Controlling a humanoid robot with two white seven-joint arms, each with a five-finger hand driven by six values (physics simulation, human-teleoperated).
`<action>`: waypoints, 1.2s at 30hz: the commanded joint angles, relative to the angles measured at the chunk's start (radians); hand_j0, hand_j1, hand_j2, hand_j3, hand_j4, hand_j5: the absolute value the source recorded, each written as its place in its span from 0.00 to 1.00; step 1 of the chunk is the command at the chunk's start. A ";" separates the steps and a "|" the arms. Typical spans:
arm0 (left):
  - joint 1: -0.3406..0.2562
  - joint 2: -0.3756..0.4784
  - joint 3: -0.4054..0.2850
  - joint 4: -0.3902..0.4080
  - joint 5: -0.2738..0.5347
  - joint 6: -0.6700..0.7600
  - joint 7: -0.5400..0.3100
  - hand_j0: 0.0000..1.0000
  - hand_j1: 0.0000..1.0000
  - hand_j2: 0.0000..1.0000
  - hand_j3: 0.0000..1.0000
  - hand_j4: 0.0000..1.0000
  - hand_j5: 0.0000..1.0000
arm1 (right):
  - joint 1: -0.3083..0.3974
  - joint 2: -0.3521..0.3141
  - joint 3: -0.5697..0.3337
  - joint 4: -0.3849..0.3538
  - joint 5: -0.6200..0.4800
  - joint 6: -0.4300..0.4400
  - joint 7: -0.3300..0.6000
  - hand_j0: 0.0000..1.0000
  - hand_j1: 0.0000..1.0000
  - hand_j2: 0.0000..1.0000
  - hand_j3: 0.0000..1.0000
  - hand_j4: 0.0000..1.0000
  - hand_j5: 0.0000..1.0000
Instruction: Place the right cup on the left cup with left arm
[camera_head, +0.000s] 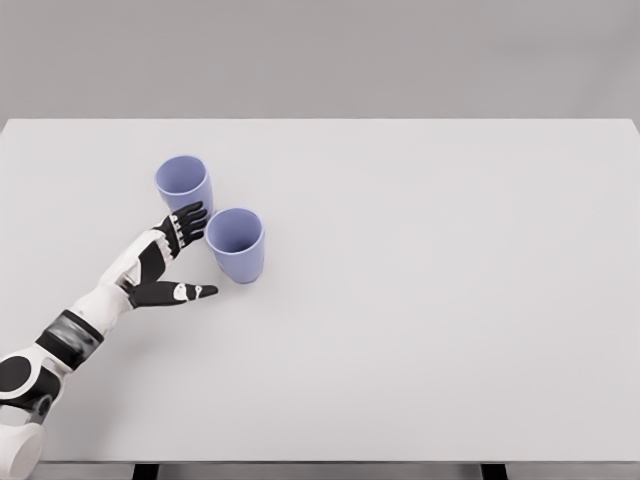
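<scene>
Two lavender cups stand upright on the white table (420, 300). The left cup (183, 183) is farther back; the right cup (236, 245) stands just in front and to its right, a small gap between them. My left hand (195, 255) reaches in from the lower left, open, with the fingers (186, 221) stretched toward the gap between the cups and the thumb (190, 292) pointing right below the right cup. It sits just left of the right cup and holds nothing.
The table's far edge (320, 120) runs across the top and its near edge along the bottom.
</scene>
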 joint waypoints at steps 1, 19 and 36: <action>-0.003 -0.002 -0.004 0.006 0.005 0.000 0.000 1.00 1.00 1.00 1.00 1.00 1.00 | 0.000 0.000 0.000 0.000 -0.001 0.000 0.000 1.00 1.00 1.00 1.00 1.00 1.00; -0.038 -0.014 -0.032 0.033 0.003 0.000 0.000 1.00 1.00 1.00 1.00 1.00 1.00 | 0.000 0.000 0.000 0.000 -0.001 0.000 0.000 1.00 1.00 1.00 1.00 1.00 1.00; -0.069 -0.028 -0.047 0.049 -0.006 0.001 0.000 1.00 1.00 1.00 1.00 1.00 1.00 | 0.000 0.000 0.000 0.000 -0.001 0.000 0.000 1.00 1.00 1.00 1.00 1.00 1.00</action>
